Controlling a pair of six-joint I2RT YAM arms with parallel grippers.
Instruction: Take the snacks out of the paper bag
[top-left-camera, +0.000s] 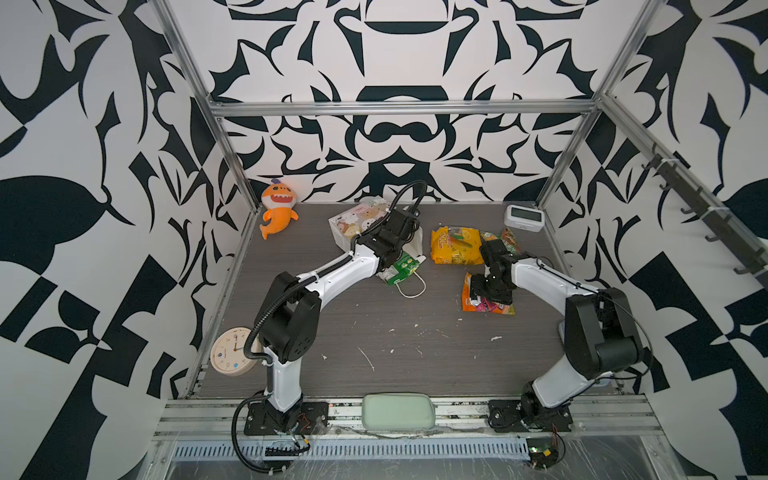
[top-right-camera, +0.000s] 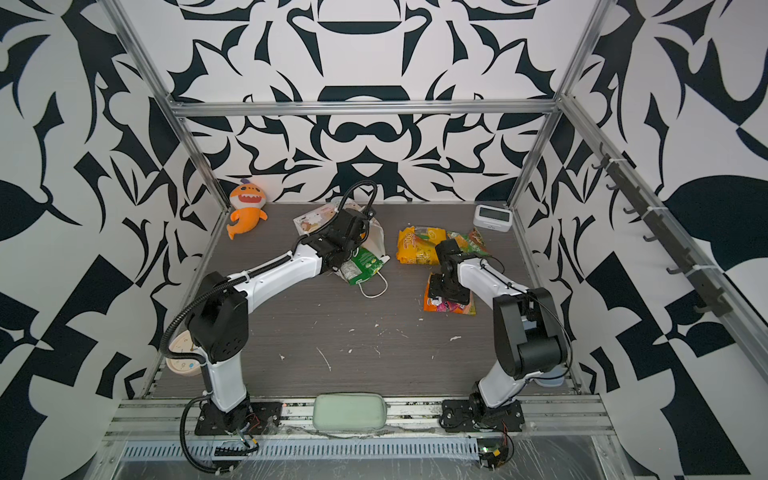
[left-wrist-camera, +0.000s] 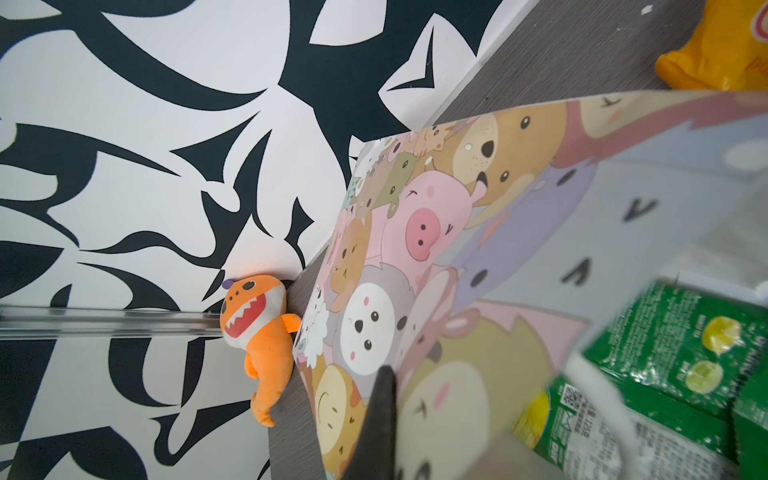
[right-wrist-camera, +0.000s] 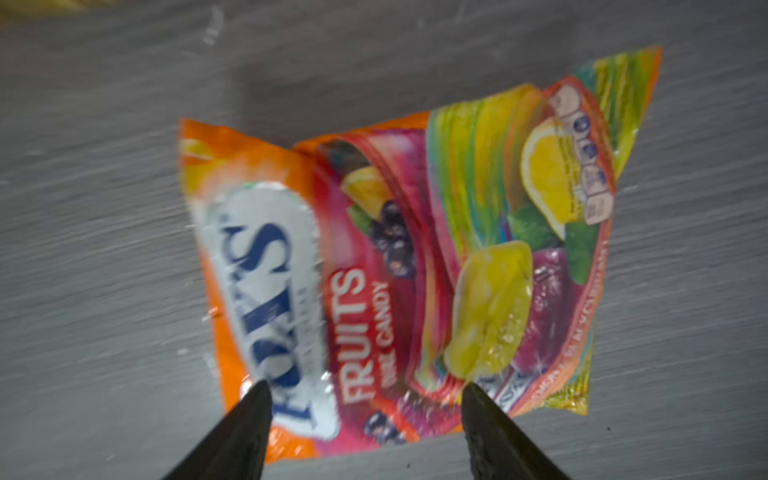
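Right claw (right-wrist-camera: 368, 390) hangs open over the FOX'S Fruits packet (right-wrist-camera: 415, 249), which lies free on the tabletop (right-wrist-camera: 83, 249); left claw (left-wrist-camera: 388, 395) is pinched shut on the paper bag (left-wrist-camera: 415, 232) wall. Green packets (left-wrist-camera: 673, 345) poke from its mouth, probably next, needing a reach across

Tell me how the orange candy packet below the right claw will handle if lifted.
The candy packet looks floppy: its film is creased, so it will likely sag. Glossy film may slip on the table. It lies flat, so unlikely to roll.
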